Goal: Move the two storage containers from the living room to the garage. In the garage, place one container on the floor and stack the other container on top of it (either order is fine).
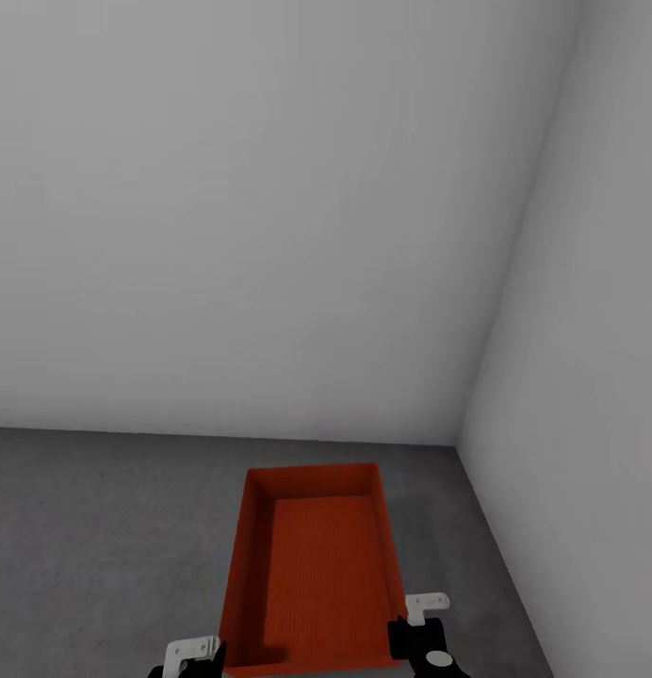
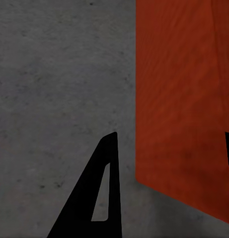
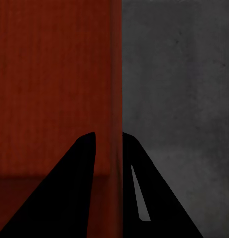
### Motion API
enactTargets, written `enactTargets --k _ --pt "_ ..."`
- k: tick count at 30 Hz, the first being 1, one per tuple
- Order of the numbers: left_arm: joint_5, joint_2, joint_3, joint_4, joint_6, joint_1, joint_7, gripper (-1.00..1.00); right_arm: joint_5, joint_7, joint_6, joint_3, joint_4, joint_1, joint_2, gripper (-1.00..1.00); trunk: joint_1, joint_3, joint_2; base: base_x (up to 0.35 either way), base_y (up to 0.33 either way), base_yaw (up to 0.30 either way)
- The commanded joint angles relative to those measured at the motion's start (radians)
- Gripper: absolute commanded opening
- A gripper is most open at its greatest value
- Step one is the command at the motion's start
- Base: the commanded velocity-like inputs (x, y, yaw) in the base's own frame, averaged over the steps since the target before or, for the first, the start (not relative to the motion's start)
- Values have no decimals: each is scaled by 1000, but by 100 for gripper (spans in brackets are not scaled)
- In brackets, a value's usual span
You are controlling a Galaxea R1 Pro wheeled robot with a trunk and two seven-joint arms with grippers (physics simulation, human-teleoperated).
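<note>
One red-orange open-top storage container (image 1: 317, 565) is low over the dark grey garage floor (image 1: 100, 527), near the room's corner; I cannot tell whether it rests on the floor. Its inside is bare. My right gripper (image 1: 411, 626) is at the near right wall, and in the right wrist view its fingers (image 3: 109, 134) are shut on that thin wall (image 3: 115, 74). My left gripper (image 1: 208, 654) is at the near left corner. In the left wrist view it (image 2: 171, 134) stands wide open, its fingers astride the container's wall (image 2: 184, 99) with a gap on the outer side.
A plain white-grey wall (image 1: 251, 217) rises just behind the container, and a second wall (image 1: 599, 377) closes the corner on the right. Bare concrete floor stretches to the left of the container.
</note>
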Motion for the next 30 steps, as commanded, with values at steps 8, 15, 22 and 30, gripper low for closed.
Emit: enactTargets --k 8,15,22,30 --pt "0 11 19 2 0 0 1 -100 6 -8 -3 -46 -8 -2 -1 -100 11 -10 -21 0 0 0" --pt "0 11 18 2 0 0 1 -100 6 -8 -3 -46 -8 -2 -1 -100 27 -23 -49 0 0 0" --pt "0 11 18 2 0 0 1 -100 6 -8 -3 -46 -8 -2 -1 -100 38 -32 -70 0 0 0" --pt "0 11 18 2 0 0 1 -100 6 -8 -3 -46 -8 -2 -1 -100 42 -35 -77 0 0 0"
